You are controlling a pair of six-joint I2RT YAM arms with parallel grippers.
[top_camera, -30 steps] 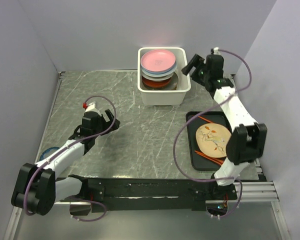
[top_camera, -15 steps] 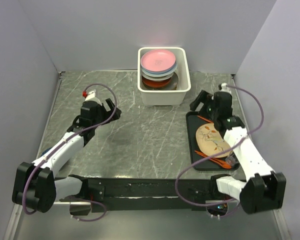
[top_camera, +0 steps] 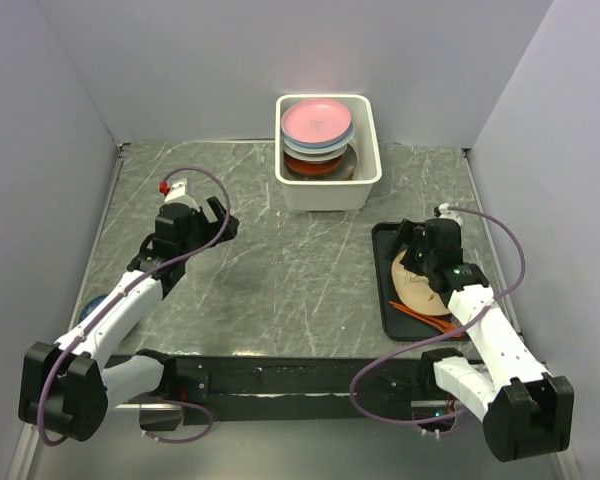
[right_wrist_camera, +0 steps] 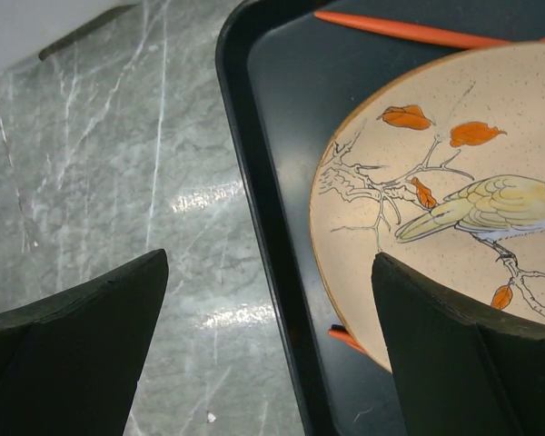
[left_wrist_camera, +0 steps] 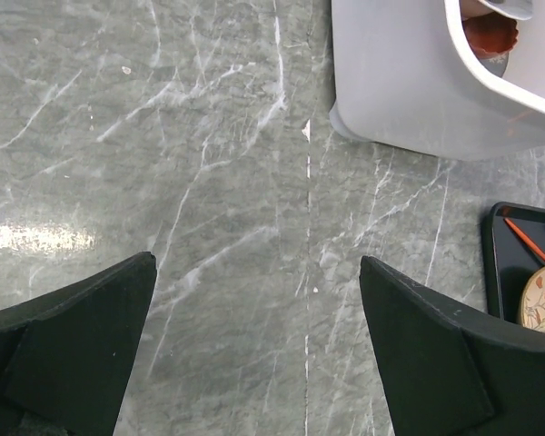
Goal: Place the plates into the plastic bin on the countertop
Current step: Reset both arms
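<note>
Holding stacked plates (top_camera: 318,125): white plastic bin (top_camera: 325,192) on worktop (top_camera: 280,270). Right tool (right_wrist_camera: 271,263), jaws wide, empty, over bird-painted plate (right_wrist_camera: 454,191) in black tray (right_wrist_camera: 272,136), front-right of bin. Left tool (left_wrist_camera: 256,263) likewise, front-left.

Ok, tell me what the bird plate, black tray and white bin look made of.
Bird plate: likely glazed ceramic, possibly melamine; speckled cream face, painted bird, brown rim.
Black tray: moulded plastic, satin; rounded raised lip, soft reflections.
White bin: smooth plastic, matte; thick walls, rounded corners.

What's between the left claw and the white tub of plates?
Only bare countertop separates the left gripper from the plastic bin, plainest in the left wrist view.
</note>
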